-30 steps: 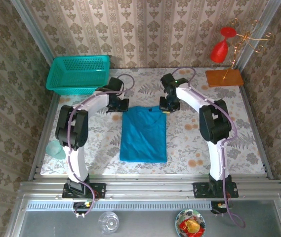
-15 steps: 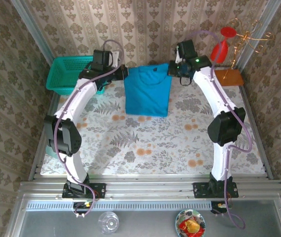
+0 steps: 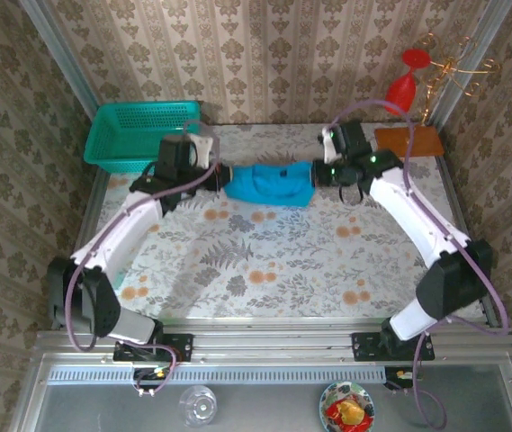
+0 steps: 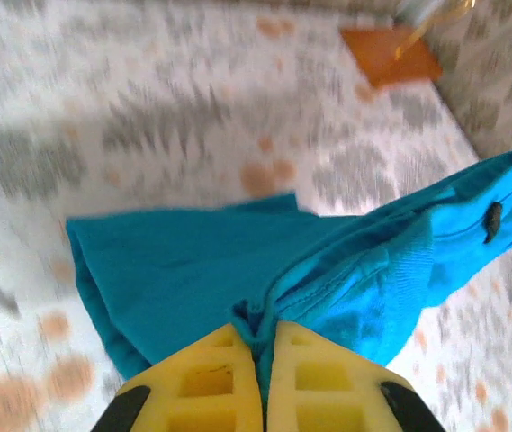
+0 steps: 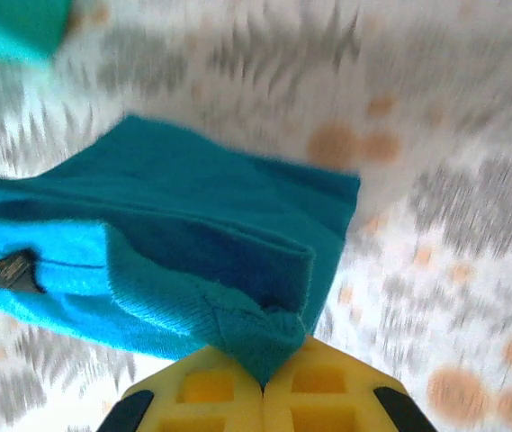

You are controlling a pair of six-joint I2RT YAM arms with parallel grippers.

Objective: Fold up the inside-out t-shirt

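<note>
T-shirt (image 3: 269, 183): plain teal-blue, bunched and doubled over, small dark label (image 5: 13, 270) showing; stretched between both claws over the far half of the table (image 3: 264, 261) | left gripper (image 3: 215, 173): clamped on the shirt's left edge | right gripper (image 3: 318, 173): clamped on its right edge | basket (image 3: 139, 135): teal mesh, far-left corner, apart from the shirt.

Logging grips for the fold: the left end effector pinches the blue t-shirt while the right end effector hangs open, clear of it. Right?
No: the right end effector is shut on the t-shirt too, as the right wrist view shows. The left end effector does pinch it.
</note>
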